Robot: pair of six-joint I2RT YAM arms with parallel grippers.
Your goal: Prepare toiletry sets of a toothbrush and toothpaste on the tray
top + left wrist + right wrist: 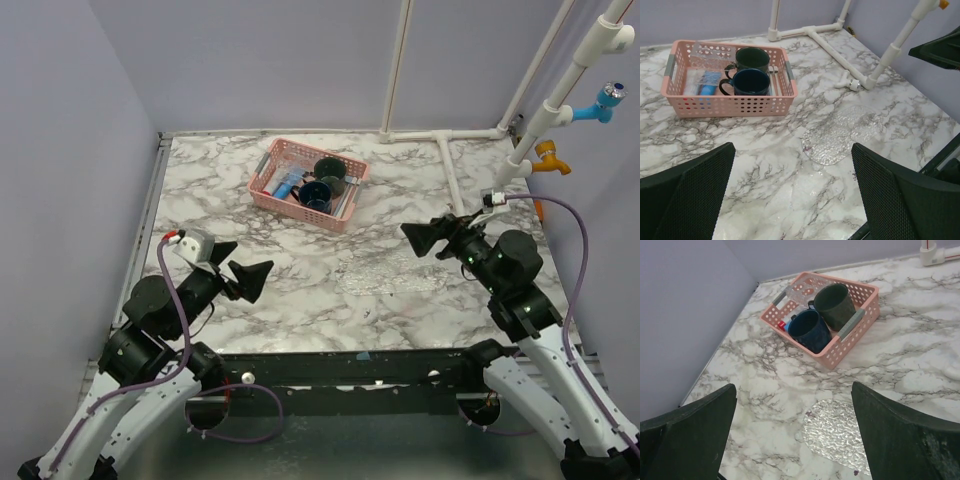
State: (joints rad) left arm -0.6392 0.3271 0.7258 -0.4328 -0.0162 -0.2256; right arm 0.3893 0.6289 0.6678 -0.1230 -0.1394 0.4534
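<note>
A pink lattice basket [262, 183] at the back centre holds a navy mug [316, 196], a dark green mug [330, 168] and small blue tubes [288, 185]. In the left wrist view the navy mug [751, 81] stands in front of the green mug [752, 57], with the tubes [707, 86] to their left. Slim pale handles [773, 77] lie beside the mugs; I cannot tell whether one is the toothbrush. The clear textured tray [390, 275] lies bare on the marble between the arms. My left gripper [252, 278] and right gripper [425, 238] both hang open and empty, well short of the basket.
White pipes [452, 172] run across the table's back right corner and up the wall. Blue and orange fittings [603, 102] stick out at the far right. The table's front edge lies below both grippers in the top view.
</note>
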